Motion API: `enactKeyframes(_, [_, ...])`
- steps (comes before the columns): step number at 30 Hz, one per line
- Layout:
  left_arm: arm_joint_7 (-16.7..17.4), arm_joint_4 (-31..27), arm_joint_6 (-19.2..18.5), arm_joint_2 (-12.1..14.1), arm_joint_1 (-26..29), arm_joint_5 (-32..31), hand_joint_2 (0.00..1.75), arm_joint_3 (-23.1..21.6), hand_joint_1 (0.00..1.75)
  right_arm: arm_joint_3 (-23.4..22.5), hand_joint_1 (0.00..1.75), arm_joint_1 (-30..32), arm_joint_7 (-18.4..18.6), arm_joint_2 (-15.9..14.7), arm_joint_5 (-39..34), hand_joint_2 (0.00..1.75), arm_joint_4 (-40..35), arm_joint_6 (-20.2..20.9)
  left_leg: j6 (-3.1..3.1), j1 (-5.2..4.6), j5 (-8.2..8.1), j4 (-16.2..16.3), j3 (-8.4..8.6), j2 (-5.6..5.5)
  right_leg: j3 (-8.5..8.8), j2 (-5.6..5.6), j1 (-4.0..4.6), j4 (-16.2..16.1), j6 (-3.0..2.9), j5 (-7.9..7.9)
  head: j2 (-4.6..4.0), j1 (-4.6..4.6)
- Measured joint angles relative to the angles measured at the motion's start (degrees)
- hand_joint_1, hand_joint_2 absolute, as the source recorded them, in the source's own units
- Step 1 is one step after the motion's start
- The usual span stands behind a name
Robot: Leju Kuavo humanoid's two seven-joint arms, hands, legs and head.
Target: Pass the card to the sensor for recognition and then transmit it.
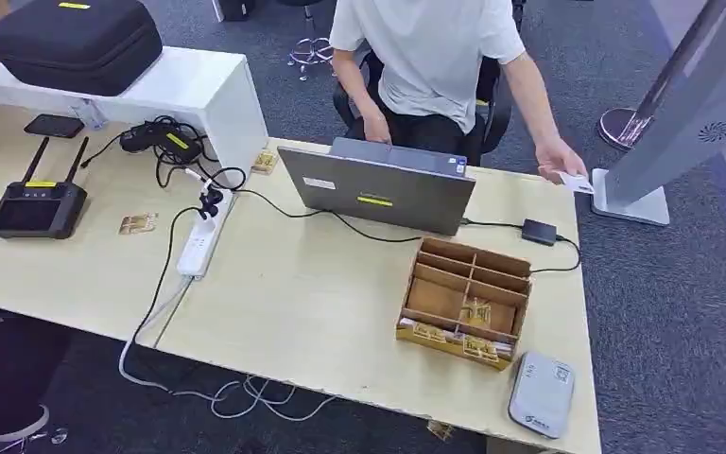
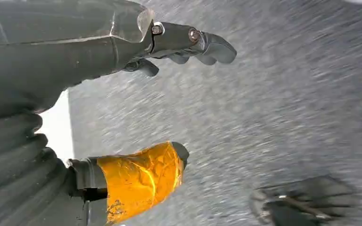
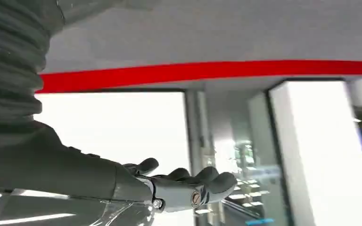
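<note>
One card point(image 1: 576, 182) matters here, a small white one, pinched in the hand of a person point(image 1: 435, 57) seated at the far side of the table point(image 1: 321, 303). It is held out past the table's far right corner, just beside the base of a grey stand point(image 1: 643, 180). Judging by its look, it is thin, stiff and very light, with a smooth face that could slip. It is best taken by its free edge, thumb on one flat side and fingers on the other, clear of the person's fingertips.

Neither robot hand is anywhere near it. The left hand point(image 2: 179, 47) hangs over grey carpet, fingers loosely apart and holding nothing, its thumb wrapped in orange tape point(image 2: 141, 179). The right hand point(image 3: 184, 186) is likewise empty with fingers slack and slightly curled, against bright windows and a red stripe. On the near right corner of the table lies a grey sensor point(image 1: 542, 393), just beside a wooden divided box point(image 1: 463, 303), well apart from the card.
</note>
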Motion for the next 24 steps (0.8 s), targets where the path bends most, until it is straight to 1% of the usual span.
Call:
enactKeyframes(2, [-2.2, 0.0, 0.9, -0.2, -0.1, -1.1, 1.75, 0.0, 0.00, 3.5, 0.00, -2.7, 0.7, 2.9, 2.5, 1.75, -2.3, -0.1, 0.00, 0.03, 0.01, 0.0, 0.06, 0.04, -0.01, 0.04, 0.03, 0.0, -0.06, 0.04, 0.00, -0.04])
enactKeyframes(4, [-2.5, 0.0, 0.6, -0.4, -0.3, -0.9, 1.75, 0.0, 0.00, 6.9, 0.00, -4.7, 1.6, 5.7, 5.7, 1.75, -3.7, -0.6, -0.06, 0.07, 0.06, 0.0, 0.02, 0.02, -0.02, 0.02, 0.07, 0.0, -0.07, 0.04, 0.00, -0.02])
enactKeyframes(6, [-2.3, 0.0, -0.7, -0.5, -0.3, -0.3, 1.75, 0.0, 0.00, 10.2, 0.00, -6.6, 1.9, 8.7, 8.3, 1.75, -4.6, -1.2, -0.10, 0.12, 0.08, 0.0, -0.02, 0.02, -0.01, 0.02, 0.14, 0.0, -0.11, 0.07, 0.00, 0.00])
enactKeyframes(7, [-2.5, 0.0, -3.2, -0.7, -0.3, 0.4, 1.75, 0.1, 0.00, 12.0, 0.00, -7.4, 1.0, 10.7, 9.5, 1.75, -5.0, -1.7, -0.15, 0.13, 0.11, 0.0, -0.06, 0.05, -0.04, 0.05, 0.16, 0.1, -0.13, 0.09, 0.00, 0.02])
enactKeyframes(8, [-2.7, 0.1, -6.2, -0.7, -0.4, 0.9, 1.75, 0.2, 0.00, 14.8, 0.00, -8.2, 0.6, 12.7, 11.6, 1.75, -5.6, -2.3, -0.16, 0.12, 0.11, 0.0, -0.06, 0.04, -0.04, 0.05, 0.15, 0.1, -0.14, 0.09, 0.00, -0.04])
enactKeyframes(9, [-2.8, 0.1, -8.1, -1.0, -0.4, 1.0, 1.75, 0.4, 0.00, 17.1, 0.00, -9.4, 2.4, 15.3, 14.0, 1.75, -5.7, -2.5, -0.18, 0.17, 0.13, 0.0, 0.05, 0.12, -0.12, 0.13, 0.18, 0.1, -0.15, 0.10, 0.00, 0.02])
enactKeyframes(10, [-2.8, 0.1, -8.6, -1.2, -0.5, 1.1, 1.75, 0.5, 0.00, 19.6, 0.00, -10.2, 5.1, 17.6, 15.3, 1.75, -5.6, -2.6, -0.22, 0.18, 0.15, 0.0, 0.05, 0.20, -0.18, 0.29, 0.18, 0.1, -0.19, 0.12, 0.00, 0.00])
enactKeyframes(11, [-2.7, 0.1, -9.1, -1.4, -0.7, 1.1, 1.75, 0.6, 0.00, 21.8, 0.00, -11.0, 6.5, 19.9, 15.4, 1.75, -5.6, -2.9, -0.23, 0.18, 0.17, 0.0, 0.03, 0.13, -0.22, 0.21, 0.18, 0.1, -0.19, 0.12, 0.00, -0.11])
enactKeyframes(12, [-2.7, 0.1, -9.4, -1.7, -0.8, 1.0, 1.75, 0.8, 0.00, 23.6, 0.00, -11.5, 6.9, 21.3, 15.3, 1.75, -5.7, -3.0, -0.27, 0.19, 0.24, 0.0, -0.07, -0.14, -0.23, -0.05, 0.17, 0.1, -0.20, 0.09, 0.00, -0.11])
enactKeyframes(14, [-2.7, 0.1, -9.7, -2.0, -0.7, 1.0, 1.75, 1.0, 0.00, 25.6, 0.00, -12.3, 7.1, 22.8, 14.9, 1.75, -5.7, -3.2, -0.30, 0.24, 0.30, 0.0, -0.20, -0.44, -0.23, -0.33, 0.21, 0.1, -0.21, 0.09, 0.00, 0.02])
enactKeyframes(15, [-2.6, 0.1, -9.9, -2.1, -0.5, 1.0, 1.75, 1.2, 0.00, 26.8, 0.00, -12.8, 6.9, 23.9, 14.6, 1.75, -5.7, -3.1, -0.32, 0.24, 0.31, 0.0, -0.25, -0.47, -0.24, -0.35, 0.21, 0.1, -0.21, 0.09, 0.00, 0.02])
enactKeyframes(17, [-2.6, 0.2, -10.0, -2.1, -0.5, 1.0, 1.75, 1.4, 0.00, 28.2, 0.00, -13.2, 6.8, 24.9, 14.3, 1.75, -5.7, -3.1, -0.32, 0.23, 0.31, 0.0, -0.27, -0.44, -0.26, -0.32, 0.21, 0.1, -0.20, 0.10, 0.00, 0.00])
enactKeyframes(21, [-2.6, 0.2, -10.2, -2.1, -0.4, 0.9, 1.75, 1.5, 0.00, 29.5, 0.00, -13.8, 6.5, 26.2, 13.8, 1.75, -5.7, -3.1, -0.32, 0.19, 0.30, 0.0, -0.29, -0.45, -0.26, -0.34, 0.18, 0.1, -0.20, 0.10, 0.00, 0.00])
enactKeyframes(24, [-2.6, 0.2, -10.4, -2.1, -0.4, 0.9, 1.75, 1.6, 0.00, 30.1, 0.00, -14.0, 6.5, 26.5, 13.6, 1.75, -5.7, -3.1, -0.31, 0.19, 0.30, 0.0, -0.29, -0.44, -0.26, -0.34, 0.18, 0.1, -0.18, 0.12, 0.00, 0.02])
